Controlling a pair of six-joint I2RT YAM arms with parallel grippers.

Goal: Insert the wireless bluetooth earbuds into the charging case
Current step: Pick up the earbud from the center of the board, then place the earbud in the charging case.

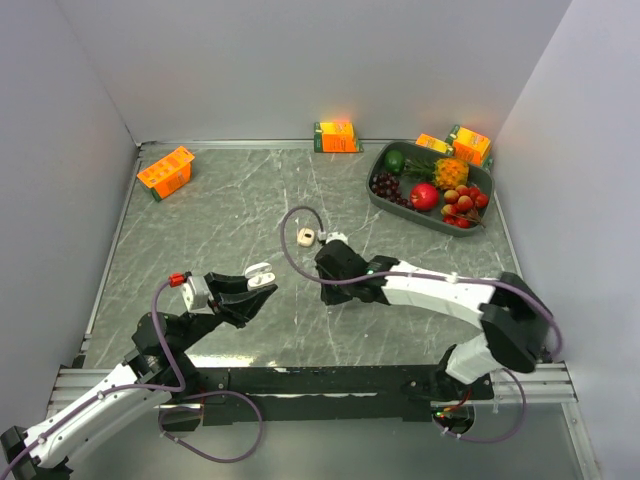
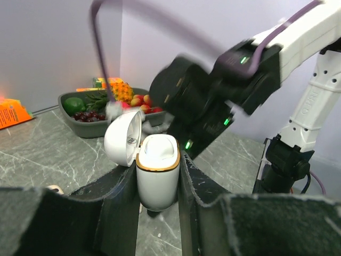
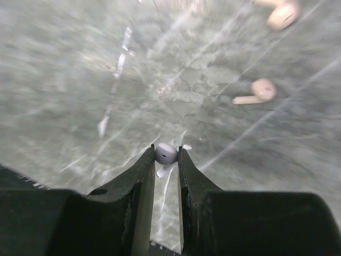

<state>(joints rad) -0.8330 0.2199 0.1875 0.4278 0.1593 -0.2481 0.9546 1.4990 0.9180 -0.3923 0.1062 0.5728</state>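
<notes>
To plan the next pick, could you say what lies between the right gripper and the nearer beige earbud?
In the right wrist view, only bare tabletop separates the right gripper from the nearer beige earbud.

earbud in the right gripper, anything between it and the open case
Nothing solid. The case in the left gripper has its lid swung aside. In the top view only the right arm's purple cable loops through the gap toward the earbud in the right gripper.

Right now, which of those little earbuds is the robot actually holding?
The white earbud, pinched in the right end effector. The nearer beige earbud and farther beige earbud lie loose on the table beyond it.
</notes>
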